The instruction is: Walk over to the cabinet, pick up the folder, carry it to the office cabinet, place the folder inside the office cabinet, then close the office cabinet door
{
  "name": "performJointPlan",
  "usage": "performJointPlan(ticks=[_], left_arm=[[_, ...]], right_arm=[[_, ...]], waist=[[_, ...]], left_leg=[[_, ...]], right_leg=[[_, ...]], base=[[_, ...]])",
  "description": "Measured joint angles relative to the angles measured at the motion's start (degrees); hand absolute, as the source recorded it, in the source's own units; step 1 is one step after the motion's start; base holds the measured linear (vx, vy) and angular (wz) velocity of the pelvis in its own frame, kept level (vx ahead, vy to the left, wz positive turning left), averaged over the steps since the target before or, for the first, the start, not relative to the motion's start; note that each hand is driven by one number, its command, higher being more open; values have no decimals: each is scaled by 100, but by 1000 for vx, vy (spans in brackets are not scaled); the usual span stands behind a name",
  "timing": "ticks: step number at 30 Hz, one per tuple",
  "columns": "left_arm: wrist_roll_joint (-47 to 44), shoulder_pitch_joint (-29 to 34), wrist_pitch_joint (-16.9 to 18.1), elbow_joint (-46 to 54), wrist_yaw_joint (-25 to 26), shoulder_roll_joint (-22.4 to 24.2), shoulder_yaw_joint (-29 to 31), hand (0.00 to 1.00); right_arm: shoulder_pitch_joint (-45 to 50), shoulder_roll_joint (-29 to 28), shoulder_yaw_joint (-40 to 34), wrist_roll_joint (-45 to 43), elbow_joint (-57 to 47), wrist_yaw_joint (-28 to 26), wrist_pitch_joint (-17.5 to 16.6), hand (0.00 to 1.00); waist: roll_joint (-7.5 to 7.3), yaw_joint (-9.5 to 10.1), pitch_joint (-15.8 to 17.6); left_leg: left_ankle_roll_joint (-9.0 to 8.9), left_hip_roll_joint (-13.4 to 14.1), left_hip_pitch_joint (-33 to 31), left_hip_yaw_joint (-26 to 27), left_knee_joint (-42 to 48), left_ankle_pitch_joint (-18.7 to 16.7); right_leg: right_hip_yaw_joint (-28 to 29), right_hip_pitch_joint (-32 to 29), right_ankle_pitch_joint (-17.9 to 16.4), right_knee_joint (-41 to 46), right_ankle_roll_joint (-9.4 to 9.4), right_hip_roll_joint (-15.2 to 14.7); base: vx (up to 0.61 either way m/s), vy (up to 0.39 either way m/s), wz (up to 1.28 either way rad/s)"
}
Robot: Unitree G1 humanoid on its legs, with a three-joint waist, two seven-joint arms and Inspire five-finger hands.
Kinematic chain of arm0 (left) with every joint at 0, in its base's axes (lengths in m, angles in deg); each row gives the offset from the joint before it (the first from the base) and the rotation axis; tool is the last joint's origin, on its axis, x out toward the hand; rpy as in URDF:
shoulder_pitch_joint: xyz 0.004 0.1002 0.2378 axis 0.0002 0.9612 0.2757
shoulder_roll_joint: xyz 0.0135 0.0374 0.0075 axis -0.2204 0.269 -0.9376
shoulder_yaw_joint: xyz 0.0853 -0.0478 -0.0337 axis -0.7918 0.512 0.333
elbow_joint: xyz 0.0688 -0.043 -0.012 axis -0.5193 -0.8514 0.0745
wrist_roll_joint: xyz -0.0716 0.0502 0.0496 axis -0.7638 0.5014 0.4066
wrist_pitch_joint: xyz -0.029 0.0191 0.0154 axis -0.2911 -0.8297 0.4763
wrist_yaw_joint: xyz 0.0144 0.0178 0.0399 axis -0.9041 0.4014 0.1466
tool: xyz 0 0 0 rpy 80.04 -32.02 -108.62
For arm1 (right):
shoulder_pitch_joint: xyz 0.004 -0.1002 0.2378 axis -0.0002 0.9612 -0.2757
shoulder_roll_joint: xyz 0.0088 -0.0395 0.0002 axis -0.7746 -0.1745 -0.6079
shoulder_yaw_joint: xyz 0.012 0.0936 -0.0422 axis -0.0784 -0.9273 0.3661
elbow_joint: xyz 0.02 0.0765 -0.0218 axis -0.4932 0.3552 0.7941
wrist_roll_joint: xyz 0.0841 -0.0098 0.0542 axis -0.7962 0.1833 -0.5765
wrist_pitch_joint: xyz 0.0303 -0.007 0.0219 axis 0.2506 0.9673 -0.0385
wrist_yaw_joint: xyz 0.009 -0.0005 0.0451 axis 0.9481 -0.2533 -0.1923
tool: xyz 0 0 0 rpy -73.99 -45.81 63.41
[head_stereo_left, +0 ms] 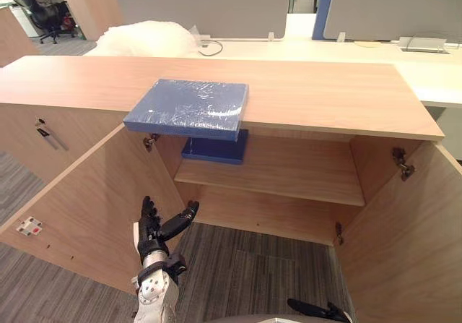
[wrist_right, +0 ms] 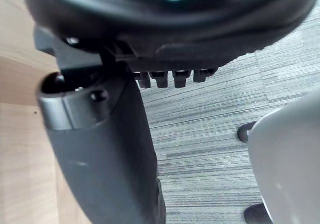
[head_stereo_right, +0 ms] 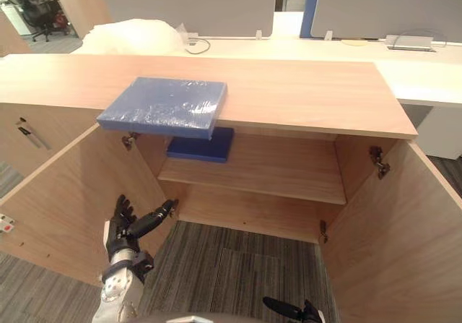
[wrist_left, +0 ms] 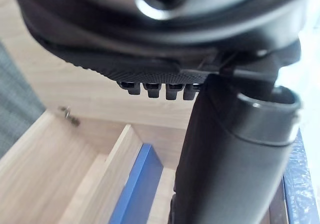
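While the blue folder (head_stereo_left: 189,108) lies flat on the cabinet top (head_stereo_left: 317,92), long side across and overhanging the front edge, the left robot hand (head_stereo_left: 153,235) hovers open directly below it, nearer. The right robot hand (head_stereo_left: 317,310) hangs low, its state unclear.

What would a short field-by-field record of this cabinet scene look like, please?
Cabinet: light wooden cabinet, left door and right door open
Top: blue plastic-wrapped flat folder, overhanging the front edge
Shelf: darker blue flat folder, at its left end
Left: left hand open, raised before the left door, holding nothing
Right: right hand low, above the grey striped carpet
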Motion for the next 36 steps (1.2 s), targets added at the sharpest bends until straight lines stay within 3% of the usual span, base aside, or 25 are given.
performJointPlan(ticks=[8, 12, 18, 21, 25, 36], left_arm=[[2459, 30, -577, 949, 1350, 96, 249, 100], [3420, -157, -760, 1371, 1703, 120, 335, 100], [4433, -811, -935, 1479, 1685, -219, 356, 100], [4498, -931, -939, 1383, 1658, -469, 353, 100], [4730, -1434, -996, 611, 1375, -1311, 293, 100], [4955, -2082, -1008, -485, 906, -2139, 284, 100]], right_arm=[[-21, -6, 38, 7, 151, 220, -62, 100], [-22, -7, 10, 39, 197, 240, -109, 100], [-26, -6, -236, 230, 290, 185, -230, 100], [-28, 20, -245, 230, 284, 167, -232, 100], [-27, 95, -241, 280, 284, -25, -240, 100], [-72, 135, -258, 451, 268, -113, -239, 100]], waist=[[-17, 34, -15], [-15, 28, -27], [2, 0, -112], [22, -12, -128], [76, -20, -162], [137, -74, -149]], left_leg=[[-83, 128, 146, -39, 35, -83], [-96, 138, 92, -32, 200, -193], [-93, 131, -10, 18, 373, -260], [-92, 141, -13, 28, 371, -262], [-92, 153, 6, 62, 300, -228], [-77, 149, 75, 103, 198, -216]], right_leg=[[231, 131, 11, -14, -19, 82], [373, 132, 11, -39, -19, 84], [571, 84, 24, -62, -37, 87], [594, 73, 59, -69, -30, 102], [645, 46, 112, -107, -21, 124], [758, 65, 191, -196, -24, 148]], base=[[10, -35, -3], [-54, -6, -15], [-85, 12, -7], [-62, 10, -7], [-39, 4, -7], [-3, 0, -4]])
